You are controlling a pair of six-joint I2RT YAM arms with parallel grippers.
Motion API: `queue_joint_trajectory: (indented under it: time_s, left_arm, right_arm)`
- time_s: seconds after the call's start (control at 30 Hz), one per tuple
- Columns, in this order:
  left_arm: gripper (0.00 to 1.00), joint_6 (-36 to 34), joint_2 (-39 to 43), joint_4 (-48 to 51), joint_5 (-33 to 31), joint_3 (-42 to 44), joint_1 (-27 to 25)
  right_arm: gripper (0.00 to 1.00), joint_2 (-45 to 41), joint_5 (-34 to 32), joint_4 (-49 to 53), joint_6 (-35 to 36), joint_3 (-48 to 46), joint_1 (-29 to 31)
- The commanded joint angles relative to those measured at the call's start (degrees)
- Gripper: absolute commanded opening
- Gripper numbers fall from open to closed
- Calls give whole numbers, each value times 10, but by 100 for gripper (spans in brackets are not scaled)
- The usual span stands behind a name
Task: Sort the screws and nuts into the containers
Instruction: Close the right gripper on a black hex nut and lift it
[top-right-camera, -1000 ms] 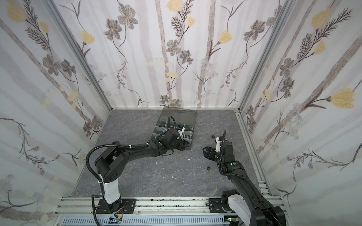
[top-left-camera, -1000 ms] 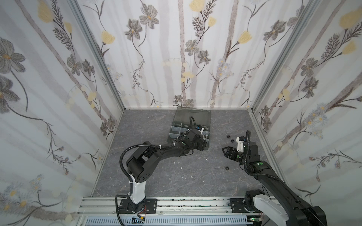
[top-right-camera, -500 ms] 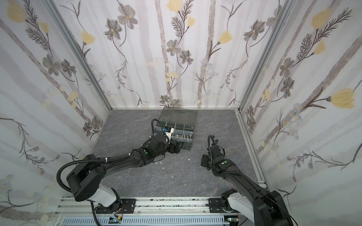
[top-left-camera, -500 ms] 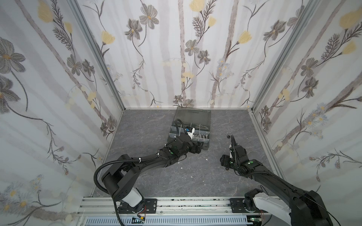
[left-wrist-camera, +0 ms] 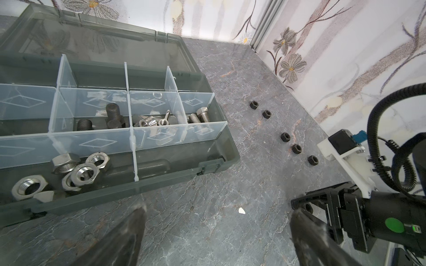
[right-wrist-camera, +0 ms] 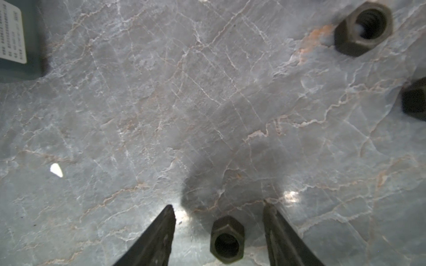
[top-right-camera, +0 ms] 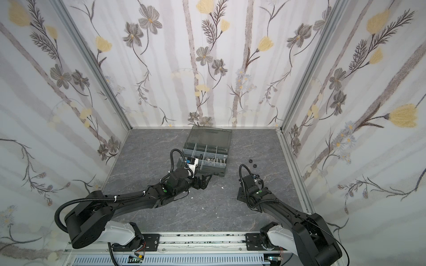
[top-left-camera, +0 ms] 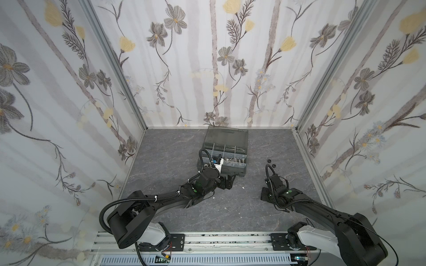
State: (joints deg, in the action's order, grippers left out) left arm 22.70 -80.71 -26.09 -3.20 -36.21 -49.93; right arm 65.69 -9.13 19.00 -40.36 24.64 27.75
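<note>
The dark grey-green case (top-left-camera: 244,170) (top-right-camera: 224,173) lies open at the back; its compartments are the containers (left-wrist-camera: 207,165). They hold black screws (left-wrist-camera: 113,115), silver screws (left-wrist-camera: 202,117), wing nuts (left-wrist-camera: 166,117) and big silver nuts (left-wrist-camera: 83,170). Several black nuts (left-wrist-camera: 285,137) (top-left-camera: 274,165) lie on the table right of the case. My left gripper (left-wrist-camera: 219,210) (top-left-camera: 229,183) hangs open and empty just in front of the case. My right gripper (right-wrist-camera: 217,203) (top-left-camera: 265,197) is low over the table, open, with one black nut (right-wrist-camera: 227,239) between its fingers, gaps on both sides.
Two more black nuts (right-wrist-camera: 363,27) lie ahead of the right gripper. White flecks (left-wrist-camera: 241,210) (right-wrist-camera: 56,170) dot the grey marble table. The case's labelled front corner (right-wrist-camera: 12,34) is nearby. Floral walls close in three sides; a rail (top-left-camera: 207,239) runs along the front.
The left gripper drew back from over the case to the table in front and opened wide. The right gripper dropped to the table and its jaws narrowed around a black nut.
</note>
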Motion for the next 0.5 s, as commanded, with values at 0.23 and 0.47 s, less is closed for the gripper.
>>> queue_joint_trajectory:
  time_s: [0.23,0.47]
  left_arm:
    - [98,-1,16,-40,-8,16,0]
    - [98,-2,33,-45,-15,29,0]
  right_arm:
    - [54,6,-11,34,-31,0,31]
    - [46,7,-26,42,-45,4,59]
